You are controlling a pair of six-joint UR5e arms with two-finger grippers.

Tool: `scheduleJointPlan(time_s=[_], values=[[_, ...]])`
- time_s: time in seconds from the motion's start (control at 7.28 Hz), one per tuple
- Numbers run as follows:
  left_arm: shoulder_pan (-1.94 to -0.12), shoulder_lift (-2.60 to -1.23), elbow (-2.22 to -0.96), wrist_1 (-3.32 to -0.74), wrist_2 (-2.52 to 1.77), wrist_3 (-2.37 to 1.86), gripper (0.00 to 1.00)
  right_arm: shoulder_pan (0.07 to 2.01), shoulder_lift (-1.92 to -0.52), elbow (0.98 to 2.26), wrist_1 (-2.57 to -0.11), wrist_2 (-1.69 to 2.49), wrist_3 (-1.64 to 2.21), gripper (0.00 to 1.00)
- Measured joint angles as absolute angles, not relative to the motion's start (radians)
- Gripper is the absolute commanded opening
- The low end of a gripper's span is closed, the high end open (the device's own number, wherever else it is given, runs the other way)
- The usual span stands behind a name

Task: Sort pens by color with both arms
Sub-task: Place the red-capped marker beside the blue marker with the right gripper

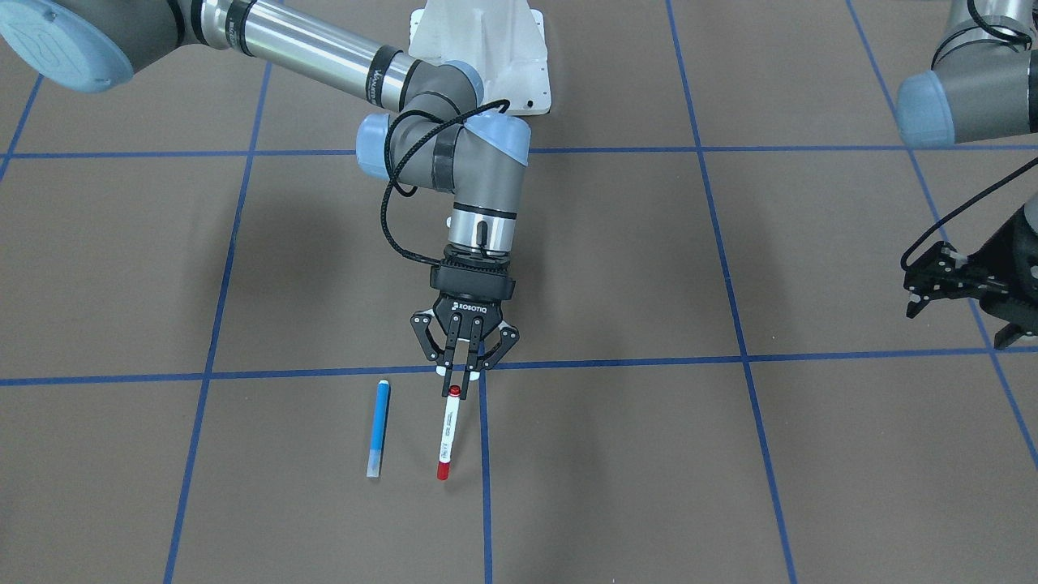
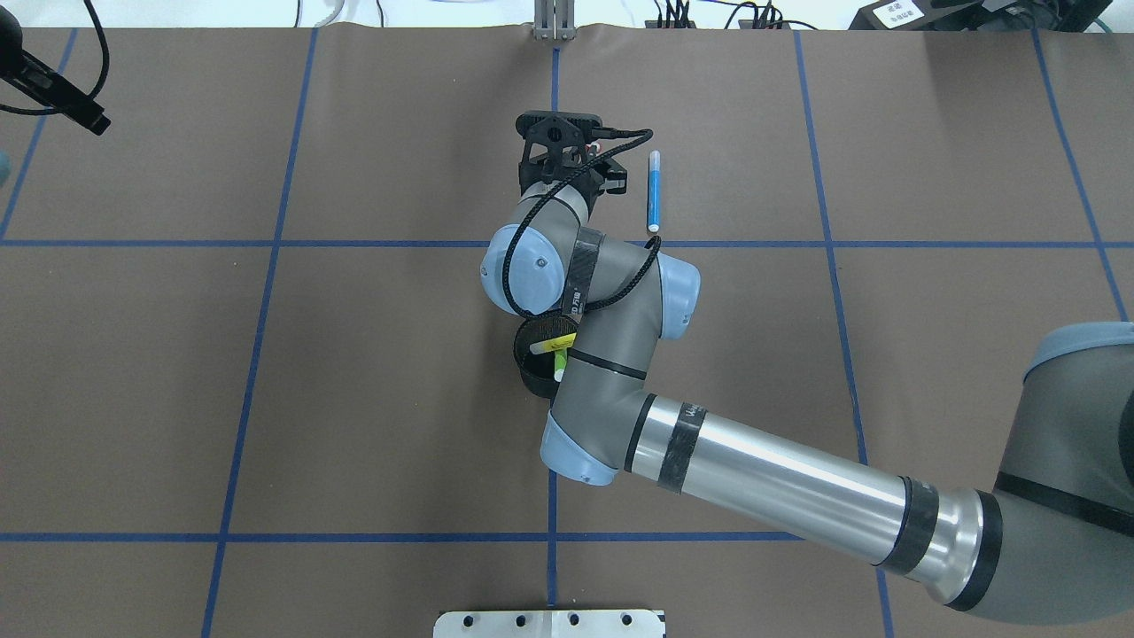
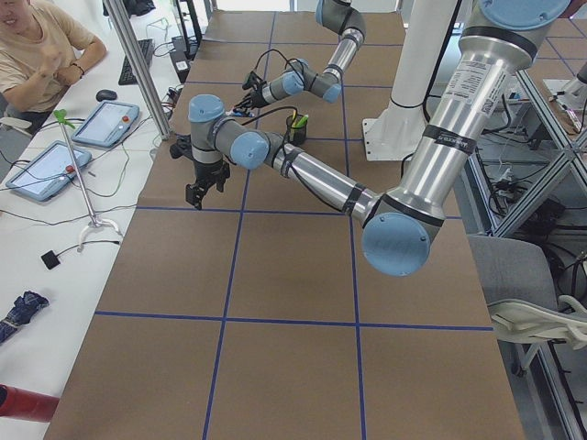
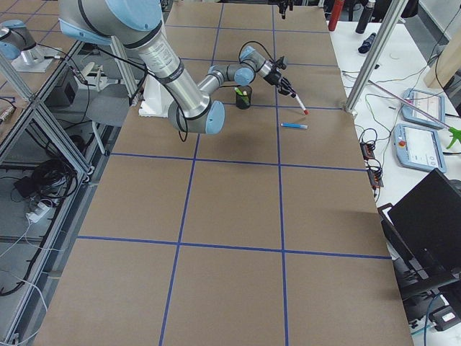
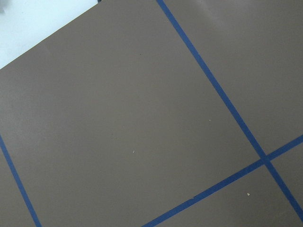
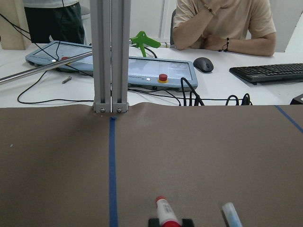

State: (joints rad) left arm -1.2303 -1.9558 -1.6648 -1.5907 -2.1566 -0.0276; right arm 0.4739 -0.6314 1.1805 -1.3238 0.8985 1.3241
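The right gripper [image 1: 463, 371], black and two-fingered, is pressed together on the near-top red cap of the white-barrelled pen with red ends [image 1: 446, 430]; the pen slants down and away from the fingers, and whether its lower red tip touches the surface cannot be told; the slim blue pen with pale tips [image 1: 379, 428] lies flat just beside it, apart from it and roughly parallel. The left gripper [image 3: 205, 192] hangs far off to the side with its fingers spread, holding nothing.

The brown paper-covered table [image 1: 649, 487] is marked into squares by blue tape; beyond its far edge a person in a beige shirt [image 6: 222, 23] sits at a white desk with a black keyboard [image 6: 267, 73].

Only the overhead and side views show the black mesh cup [image 2: 532, 377], tucked under the right arm's elbow, with a lime green pen [image 2: 560, 361] inside; the left wrist view shows bare paper, tape and a corner of white desk.
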Motion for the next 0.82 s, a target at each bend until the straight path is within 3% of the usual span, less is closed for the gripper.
scheduleJointPlan(time_s=[0.14,0.27,0.82], values=[[-1.23,-1.956,-1.665,-1.591,-2.156,-0.028,1.0,0.474,-0.632,1.171,-1.324,0.89,1.324,0.85],[-1.23,-1.956,-1.666,-1.591,-2.156,-0.028,1.0,0.474,-0.632,1.166,-1.324,0.885,1.324,0.98],[-1.23,-1.96,-1.669,-1.591,-2.161,-0.055,1.0,0.508,-0.627,1.184,-1.293,0.965,1.272,1.0]])
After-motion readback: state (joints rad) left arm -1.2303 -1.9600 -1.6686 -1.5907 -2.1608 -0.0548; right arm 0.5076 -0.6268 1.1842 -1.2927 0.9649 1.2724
